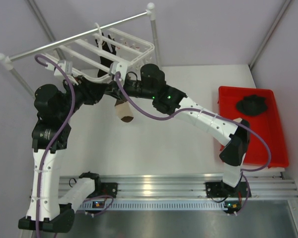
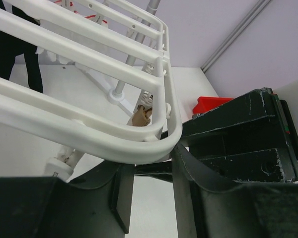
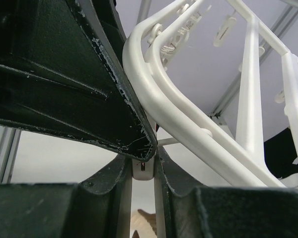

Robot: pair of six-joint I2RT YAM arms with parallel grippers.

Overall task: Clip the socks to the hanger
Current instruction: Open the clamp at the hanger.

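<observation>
While the hanger [image 2: 89, 131] hangs from the rail [image 1: 35, 46] with the black sock [image 1: 107, 52] already clipped on, the cream sock [image 1: 124, 112] dangles below its near corner, seemingly not yet secured. The right gripper [image 3: 143, 166] pinches a white clip [image 3: 141, 171]; the left gripper [image 2: 151, 178] stands partly apart, holding the hanger's edge.

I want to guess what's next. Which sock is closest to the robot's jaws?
The cream sock with brown patches, dangling just under them. The black sock hangs farther back on the hanger.
</observation>
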